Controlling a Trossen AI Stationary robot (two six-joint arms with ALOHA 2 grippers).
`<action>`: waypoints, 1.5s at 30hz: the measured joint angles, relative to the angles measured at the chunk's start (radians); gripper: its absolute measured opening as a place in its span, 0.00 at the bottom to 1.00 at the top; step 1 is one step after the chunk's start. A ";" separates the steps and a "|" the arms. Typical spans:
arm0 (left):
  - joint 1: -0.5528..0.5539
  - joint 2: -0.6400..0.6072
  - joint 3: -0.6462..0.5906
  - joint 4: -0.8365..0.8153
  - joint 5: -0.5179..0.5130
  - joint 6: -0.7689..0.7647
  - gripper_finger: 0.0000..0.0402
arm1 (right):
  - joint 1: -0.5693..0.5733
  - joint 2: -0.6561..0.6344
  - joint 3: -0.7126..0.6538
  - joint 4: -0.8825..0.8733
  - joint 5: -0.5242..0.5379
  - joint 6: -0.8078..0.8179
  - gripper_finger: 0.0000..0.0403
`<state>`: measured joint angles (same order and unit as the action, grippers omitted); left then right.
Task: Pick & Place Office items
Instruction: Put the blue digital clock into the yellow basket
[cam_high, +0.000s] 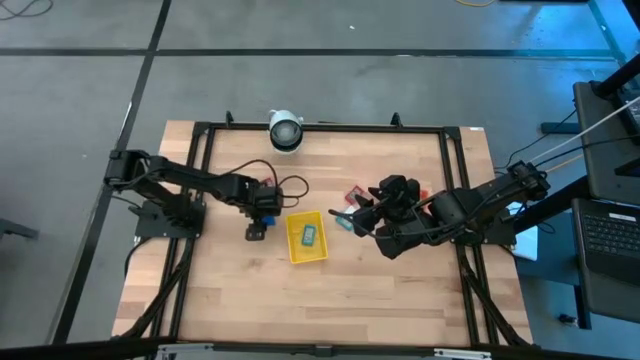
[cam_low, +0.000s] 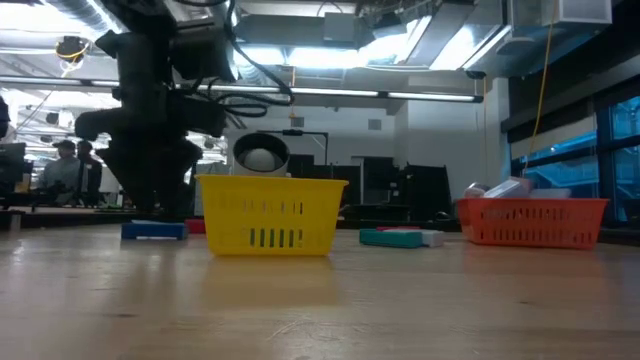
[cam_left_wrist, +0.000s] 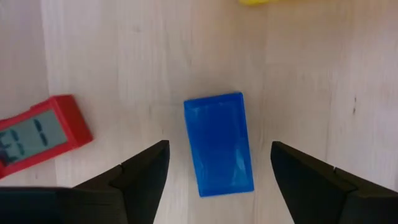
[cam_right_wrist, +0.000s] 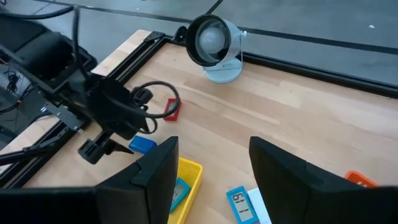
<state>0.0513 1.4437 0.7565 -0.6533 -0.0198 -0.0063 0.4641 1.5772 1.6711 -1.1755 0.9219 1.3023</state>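
Left wrist view: left end effector (cam_left_wrist: 217, 177) open above a blue block (cam_left_wrist: 218, 144), dark fingers (cam_left_wrist: 144, 177) spread to either side, not touching it. Block flat on the wooden counter (cam_left_wrist: 124, 56). Just beside the block, a red block with a grey display (cam_left_wrist: 38, 134). Past the block, an edge of the yellow tray (cam_left_wrist: 254, 2).

High view: left end effector (cam_high: 258, 222) just beside the yellow tray (cam_high: 296, 244), on the left arm's side. Inside the tray, a teal-green packet (cam_high: 309, 235). Right end effector (cam_high: 347, 218) on the tray's other side, close to it, fingers apart and holding nothing. Small red and teal-green items (cam_high: 352, 192) near the tray on that side, partly hidden by the right arm. White round lamp (cam_high: 285, 130) at the counter's far edge, well apart from the tray.

Low view: yellow tray (cam_low: 270, 214) in the middle, blue block (cam_low: 154, 230) beside it under the left arm. On the tray's other side a teal-green packet and a pinkish white one (cam_low: 402, 237), then the red-orange tray (cam_low: 532, 222). People in the room behind.

Right wrist view: blue packet with a display (cam_right_wrist: 240, 204) just beside the yellow tray (cam_right_wrist: 188, 175).
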 joint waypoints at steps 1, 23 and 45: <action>0.001 0.006 0.000 0.011 0.003 -0.001 0.69 | 0.002 0.000 0.000 -0.001 0.002 0.000 0.50; 0.015 0.127 0.003 0.044 -0.013 -0.001 0.49 | 0.003 0.000 0.000 -0.011 -0.015 -0.001 0.50; -0.042 -0.083 0.268 0.195 0.134 0.000 0.40 | 0.002 0.000 0.000 -0.015 0.009 -0.002 0.50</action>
<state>0.0095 1.3603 1.0249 -0.4581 0.1143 -0.0067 0.4664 1.5772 1.6711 -1.1904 0.9310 1.3002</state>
